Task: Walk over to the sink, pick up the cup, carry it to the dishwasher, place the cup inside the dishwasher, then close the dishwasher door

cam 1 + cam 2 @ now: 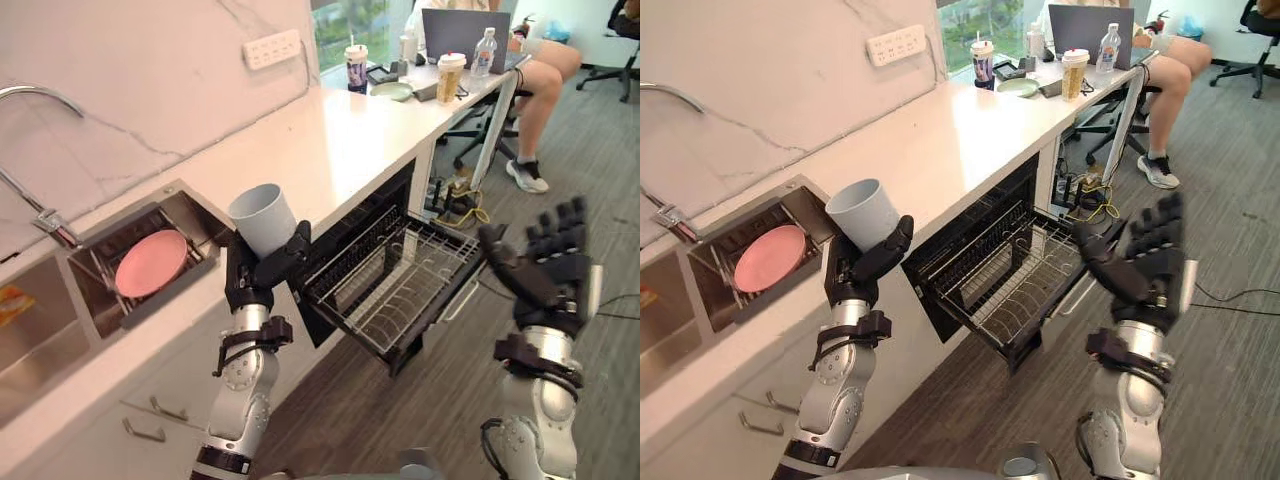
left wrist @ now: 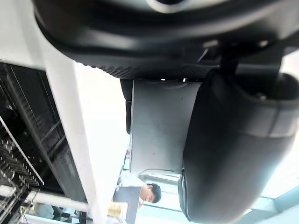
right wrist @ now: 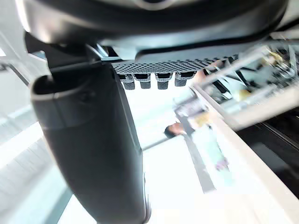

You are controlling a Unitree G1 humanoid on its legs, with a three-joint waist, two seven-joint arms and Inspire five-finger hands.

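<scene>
1. Left eye view: the left hand (image 1: 262, 272) has its fingers and thumb wrapped round the lower half of the pale grey cup (image 1: 264, 218). It holds the cup mouth-up and slightly tilted, over the front edge of the white counter (image 1: 330, 140). That puts the cup between the sink (image 1: 50, 330) and the dishwasher (image 1: 365, 215), and not inside either one. The dishwasher is open and its wire rack (image 1: 395, 285) is pulled out. A pink plate (image 1: 152, 263) sits in the sink compartment nearest the cup. The right hand (image 1: 548, 265) is raised in the air past the rack, fingers spread straight, touching nothing.
2. Right eye view: same story here. The cup (image 1: 865, 213) is gripped in the left hand (image 1: 872, 262). The right hand (image 1: 1145, 262) is loose and empty, to the right of the rack. A person (image 1: 1170, 70) sits at the far end of the counter by a laptop (image 1: 1090, 25).
3. Left wrist view: the cup's grey wall (image 2: 159, 126) is pressed against the palm, with the thumb (image 2: 233, 149) curled alongside it.
4. Right wrist view: the thumb (image 3: 93, 149) sticks out, the fingertips (image 3: 152, 80) are lined up straight, and the hand holds nothing.
</scene>
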